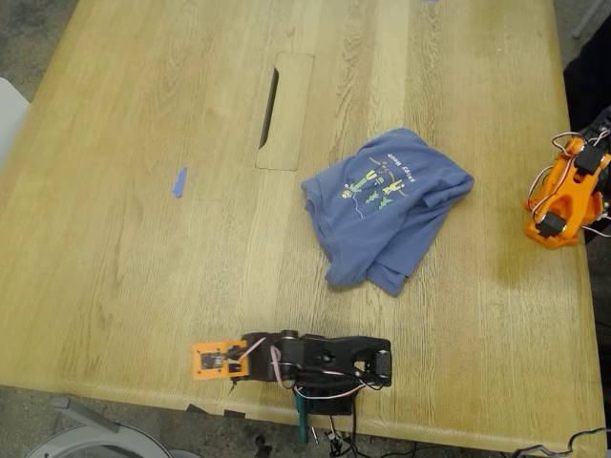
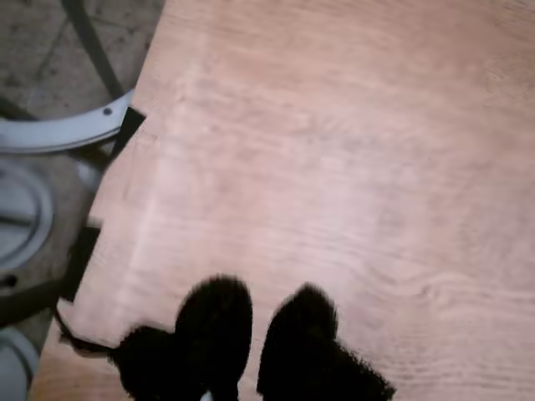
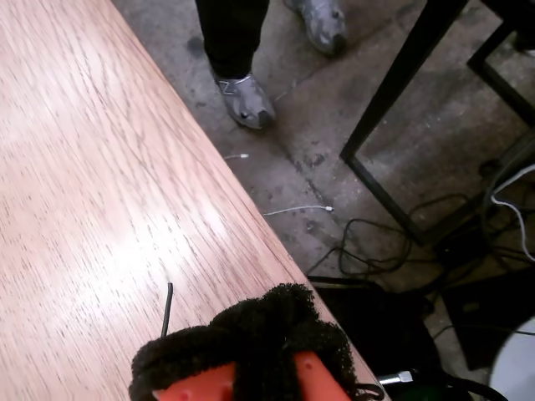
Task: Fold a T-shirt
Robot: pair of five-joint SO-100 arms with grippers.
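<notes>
The slate-blue T-shirt (image 1: 387,205) lies bunched in a loose heap right of the table's middle in the exterior view, its green-and-yellow print facing up. Neither wrist view shows it. My first gripper (image 1: 212,361) (image 2: 256,351) rests low near the front table edge, well away from the shirt. Its black padded fingers (image 2: 217,334) are close together with nothing between them. The second arm (image 1: 563,196) sits folded at the exterior view's right edge. My second gripper (image 3: 267,334) is over the table edge, its fuzzy black pads (image 3: 276,322) pressed together and empty.
A strip of blue tape (image 1: 179,181) and a rectangular inset panel with a slot (image 1: 284,110) mark the wooden table (image 1: 143,239). A person's shoes (image 3: 247,100), black frame legs (image 3: 401,92) and cables (image 3: 368,251) are on the floor. A chair base (image 2: 67,134) is below the front edge.
</notes>
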